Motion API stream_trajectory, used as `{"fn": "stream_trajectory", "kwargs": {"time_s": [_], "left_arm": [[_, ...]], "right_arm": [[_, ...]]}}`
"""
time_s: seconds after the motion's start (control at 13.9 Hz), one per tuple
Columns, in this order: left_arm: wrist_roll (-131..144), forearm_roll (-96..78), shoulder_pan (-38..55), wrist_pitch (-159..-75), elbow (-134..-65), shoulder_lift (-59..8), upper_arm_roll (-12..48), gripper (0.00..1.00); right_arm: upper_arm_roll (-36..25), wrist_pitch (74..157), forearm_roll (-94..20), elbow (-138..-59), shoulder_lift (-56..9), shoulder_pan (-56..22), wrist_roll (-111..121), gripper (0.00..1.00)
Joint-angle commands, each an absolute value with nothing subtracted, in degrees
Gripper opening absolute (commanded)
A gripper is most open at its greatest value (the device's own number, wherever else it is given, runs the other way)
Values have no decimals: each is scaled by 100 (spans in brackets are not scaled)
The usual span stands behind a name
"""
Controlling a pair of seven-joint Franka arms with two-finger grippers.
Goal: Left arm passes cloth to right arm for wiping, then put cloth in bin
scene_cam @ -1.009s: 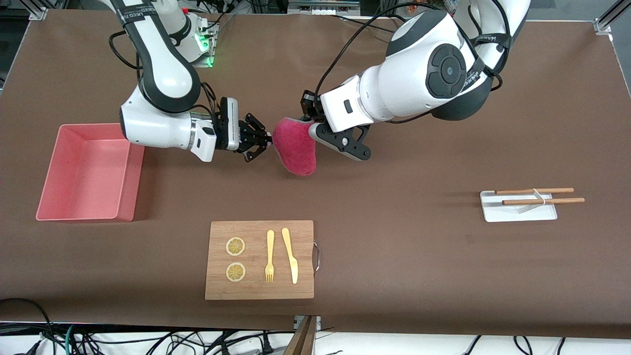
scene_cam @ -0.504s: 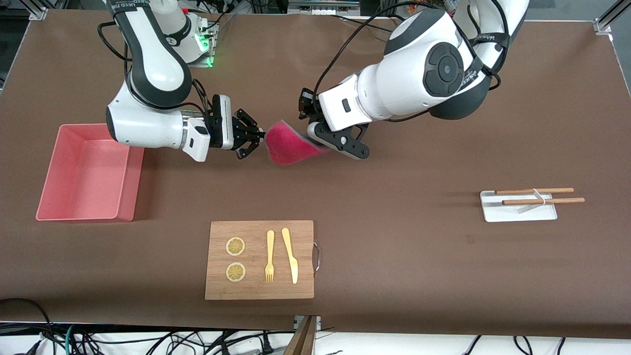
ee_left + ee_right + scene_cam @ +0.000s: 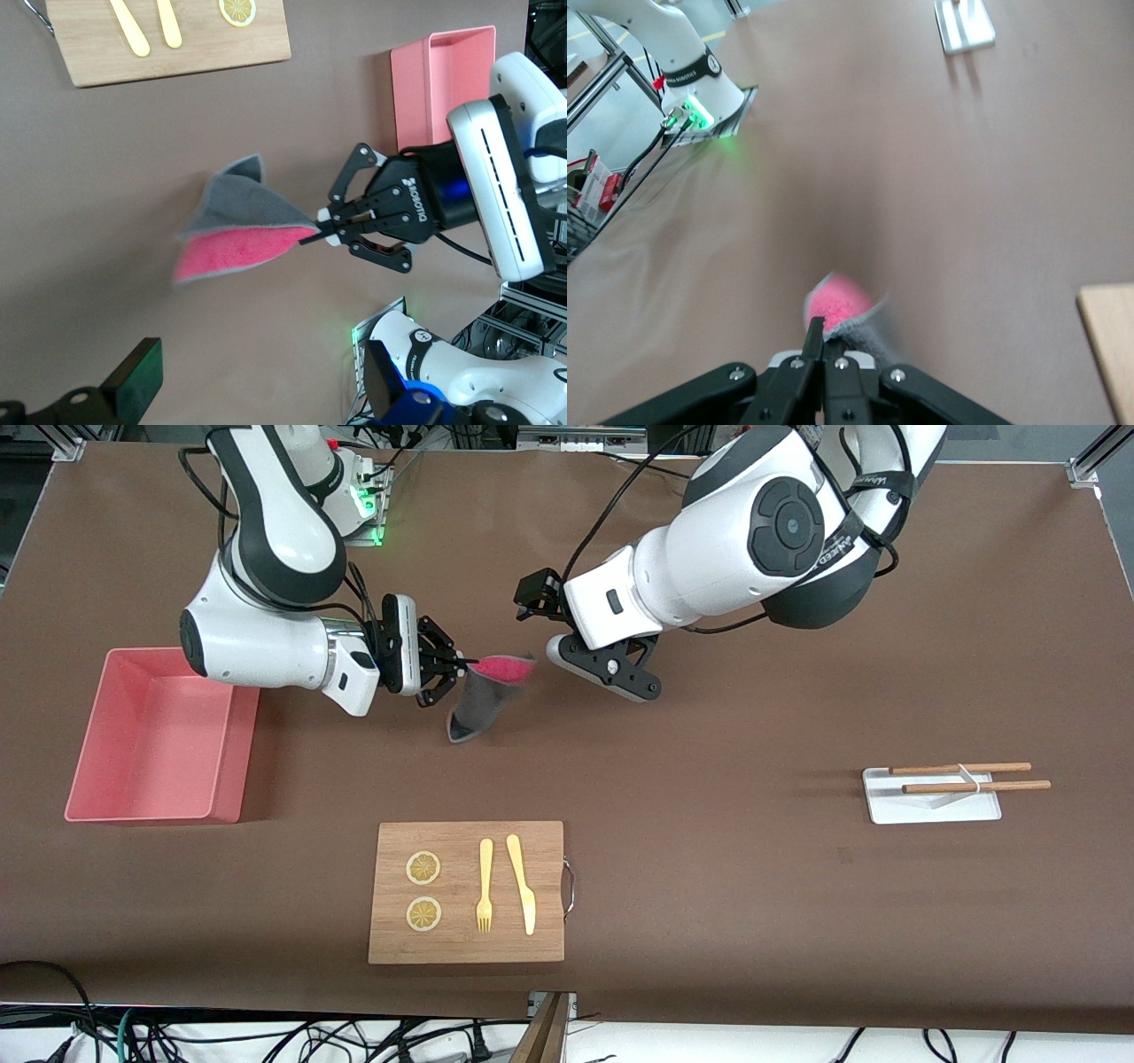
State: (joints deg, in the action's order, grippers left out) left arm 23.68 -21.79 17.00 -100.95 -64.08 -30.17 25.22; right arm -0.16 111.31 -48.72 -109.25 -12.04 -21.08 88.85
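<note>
Now pinched at one corner by the right claw (image 3: pixel 454 664), fingertips pressed together on the fabric: the cloth (image 3: pixel 483 695), hanging in the air over bare brown surface (image 3: pixel 709 868), magenta terry face (image 3: pixel 235 252) and dark grey reverse (image 3: pixel 244 199) fanned apart, both visible from the left wrist view. Seen again from the right wrist view as a pink and grey bunch (image 3: pixel 846 310) at the tips of the closed black fingers (image 3: pixel 815 341). Just beside the cloth's loose end, toward the left arm's end of the surface, the left claw (image 3: pixel 589 660), clear of the fabric, fingers spread apart and holding nothing, over bare surface. Resting toward the right arm's end of the surface, well apart from the cloth: the salmon-pink bin (image 3: pixel 106 731), nothing visible inside. Nearer to the front camera than the cloth: a wooden cutting board (image 3: pixel 465 841) carrying two lemon slices (image 3: pixel 423 867), a yellow fork (image 3: pixel 485 886) and a yellow knife (image 3: pixel 523 884). Toward the left arm's end: a small white tray (image 3: pixel 930 806) with two wooden chopsticks (image 3: pixel 974 786) laid across it.
</note>
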Motion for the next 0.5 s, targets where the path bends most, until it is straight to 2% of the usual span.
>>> {"fn": "stream_trajectory", "kwargs": {"time_s": [0.0, 0.14, 0.43], "left_arm": [[2470, -2013, 1417, -9687, -6390, -2760, 2444, 100], [2461, -1917, 1091, -9309, -6390, -2602, 2435, 100], [2417, -1136, 415, -8571, -6390, -2382, 2443, 100]], "right_arm": [[-18, 10629, -3915, -11013, -721, -2065, 7791, 0], [-26, 10424, -3317, -11109, -572, -2065, 7262, 0], [-26, 10677, -2348, -11793, -475, -1952, 7075, 0]]}}
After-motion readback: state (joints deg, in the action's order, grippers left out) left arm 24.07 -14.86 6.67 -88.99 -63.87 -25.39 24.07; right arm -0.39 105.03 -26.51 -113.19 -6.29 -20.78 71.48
